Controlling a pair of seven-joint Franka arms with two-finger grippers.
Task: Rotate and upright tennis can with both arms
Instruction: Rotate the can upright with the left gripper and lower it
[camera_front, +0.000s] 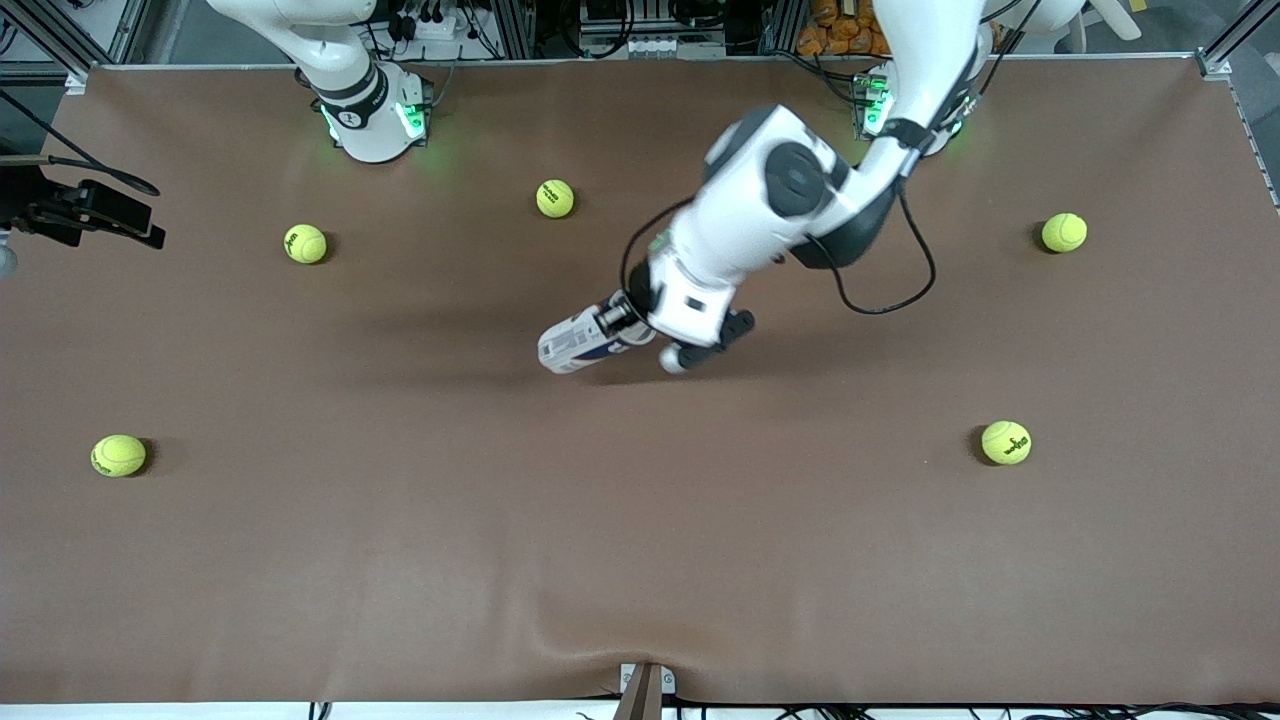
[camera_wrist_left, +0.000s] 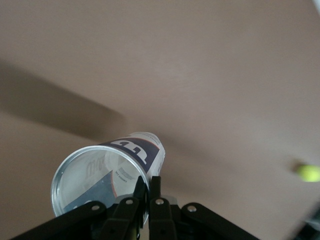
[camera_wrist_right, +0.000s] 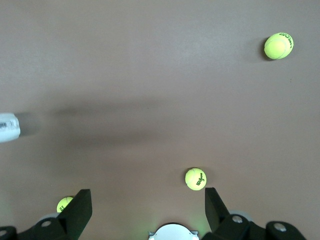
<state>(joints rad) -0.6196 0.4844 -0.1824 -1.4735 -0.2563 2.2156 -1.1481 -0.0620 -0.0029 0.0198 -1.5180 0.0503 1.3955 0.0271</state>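
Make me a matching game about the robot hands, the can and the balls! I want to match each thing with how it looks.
Things:
1. tennis can
2. left hand
3. right hand
4. tennis balls

How they look:
A. yellow-green, scattered around
B. open, holding nothing, up over the table
C. shut on the can's silvery edge, mid-table
D. see-through, with a navy and white label

Right pairs: 1-D, 2-C, 3-B, 4-A
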